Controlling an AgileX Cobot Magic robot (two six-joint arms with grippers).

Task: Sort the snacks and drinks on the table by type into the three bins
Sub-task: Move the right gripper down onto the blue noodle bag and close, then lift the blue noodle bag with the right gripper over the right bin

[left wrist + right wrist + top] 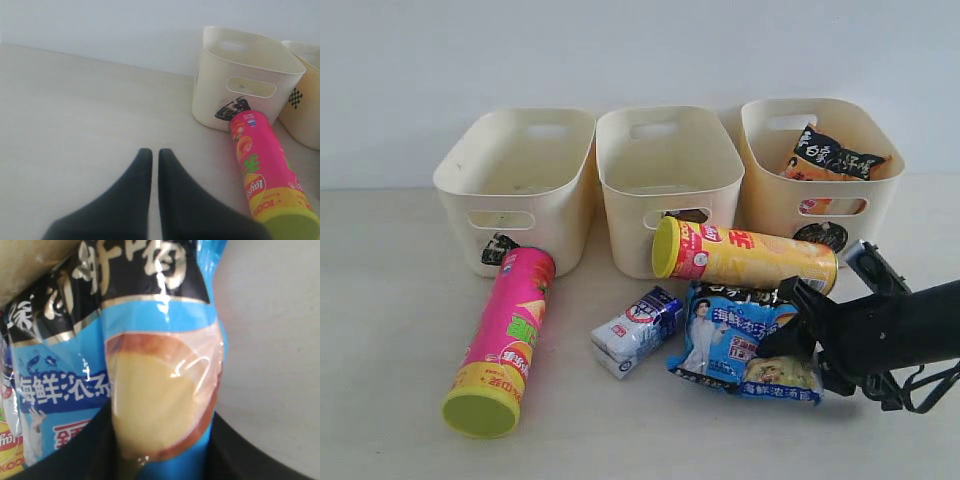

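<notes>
Pink and nearest to us, a tube (pixel 505 335) lies on the worktop (pixel 390 330), its yellow-green lid toward the front and its far end against the front wall of the left bin (pixel 560 200). In the left wrist view we see the left end effector (pixel 154 155) over bare worktop beside this tube. Its dark fingers are pressed together and hold nothing.

Just right of the tube lies the carton (pixel 638 330), white and blue, on its side. Beside that we find the blue packet (pixel 735 340) lying flat. The right end effector (pixel 788 320) reaches in from the right and pinches the packet's right end. In the right wrist view the wrapper bulges up between the two fingers.

Behind the packet, and touching its far edge, the yellow tube (pixel 750 255) lies crosswise, its lid in front of the middle bin (pixel 630 230).

Farthest back, the three cream bins stand in a row, side by side. The right bin (pixel 770 200) holds an orange-black packet (pixel 830 155) that leans against its back wall. We see nothing in the left bin, but something dark shows through the middle bin's handle slot.
</notes>
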